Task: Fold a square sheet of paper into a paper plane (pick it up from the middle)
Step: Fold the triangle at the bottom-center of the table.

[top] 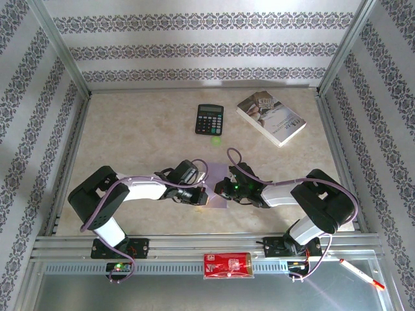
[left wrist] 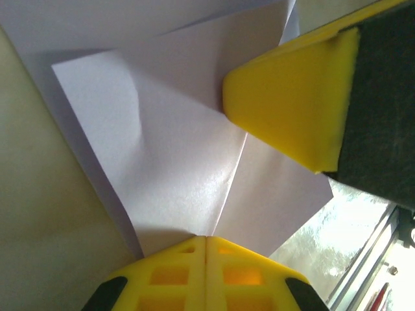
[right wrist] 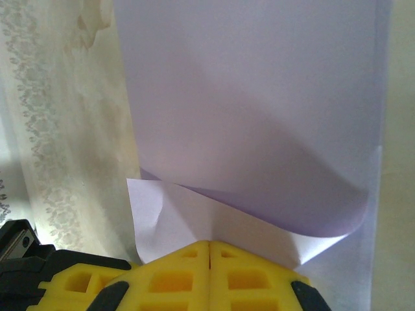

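Note:
The square sheet of paper point(top: 219, 173), pale lilac, lies partly folded on the table between the two arms. My left gripper point(top: 202, 196) and right gripper point(top: 220, 189) are close together over its near part. In the left wrist view the left gripper point(left wrist: 206, 238) is shut with its tip against the paper point(left wrist: 175, 149), where a crease runs into the seam; a yellow finger point(left wrist: 285, 103) of the right gripper rests on the sheet opposite. The right gripper point(right wrist: 209, 245) is shut too, its tip touching a turned-over flap of paper point(right wrist: 246, 97) that bulges upward. I cannot tell if either pinches the sheet.
A black calculator point(top: 209, 119) and a small green disc point(top: 216, 138) sit behind the paper. A white-covered book point(top: 270, 117) lies at the back right. A red packet point(top: 226, 265) and a pen point(top: 362, 273) rest on the front rail. Metal rails border the tabletop.

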Action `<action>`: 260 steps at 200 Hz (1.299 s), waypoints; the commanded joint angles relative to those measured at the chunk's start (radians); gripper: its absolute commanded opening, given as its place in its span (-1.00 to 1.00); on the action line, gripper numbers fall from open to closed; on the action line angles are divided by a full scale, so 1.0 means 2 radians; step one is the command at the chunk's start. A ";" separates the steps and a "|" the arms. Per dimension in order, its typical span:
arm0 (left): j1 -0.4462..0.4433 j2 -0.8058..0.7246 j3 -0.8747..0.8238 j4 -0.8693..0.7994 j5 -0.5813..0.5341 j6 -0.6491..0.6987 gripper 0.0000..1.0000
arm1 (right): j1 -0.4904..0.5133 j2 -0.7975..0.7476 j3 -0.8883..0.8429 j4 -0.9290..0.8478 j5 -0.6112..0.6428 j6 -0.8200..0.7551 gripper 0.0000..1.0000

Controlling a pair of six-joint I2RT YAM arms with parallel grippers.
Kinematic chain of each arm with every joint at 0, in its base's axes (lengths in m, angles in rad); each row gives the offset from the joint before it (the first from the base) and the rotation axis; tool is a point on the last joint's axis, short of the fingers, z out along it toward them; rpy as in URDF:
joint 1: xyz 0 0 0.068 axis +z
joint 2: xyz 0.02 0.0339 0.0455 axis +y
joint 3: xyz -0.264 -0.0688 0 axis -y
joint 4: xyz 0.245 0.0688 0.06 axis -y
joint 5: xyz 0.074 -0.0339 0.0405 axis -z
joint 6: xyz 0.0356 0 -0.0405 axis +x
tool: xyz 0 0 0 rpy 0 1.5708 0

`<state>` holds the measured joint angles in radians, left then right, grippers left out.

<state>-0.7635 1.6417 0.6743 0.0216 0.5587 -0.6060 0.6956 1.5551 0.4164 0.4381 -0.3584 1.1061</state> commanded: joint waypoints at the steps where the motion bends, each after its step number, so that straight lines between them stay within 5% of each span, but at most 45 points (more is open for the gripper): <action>1: 0.001 -0.001 -0.036 -0.080 0.010 0.015 -1.00 | -0.010 0.020 -0.017 -0.069 0.030 -0.017 -0.98; 92: 0.001 -0.075 -0.048 -0.124 -0.001 0.019 -1.00 | -0.010 0.020 -0.018 -0.073 0.030 -0.019 -0.98; 121: 0.001 -0.112 -0.030 -0.080 0.010 -0.005 -1.00 | -0.010 0.021 -0.017 -0.072 0.030 -0.020 -0.99; 151: 0.001 -0.080 -0.008 -0.029 0.030 -0.028 -1.00 | -0.010 0.022 -0.016 -0.070 0.030 -0.019 -0.98; 260: 0.008 0.007 0.005 -0.043 0.017 -0.005 -1.00 | -0.011 0.019 -0.010 -0.071 0.023 -0.023 -0.97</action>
<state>-0.7597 1.6348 0.6872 -0.0521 0.6098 -0.6361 0.6956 1.5589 0.4168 0.4381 -0.3763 1.0988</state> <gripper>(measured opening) 0.044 0.042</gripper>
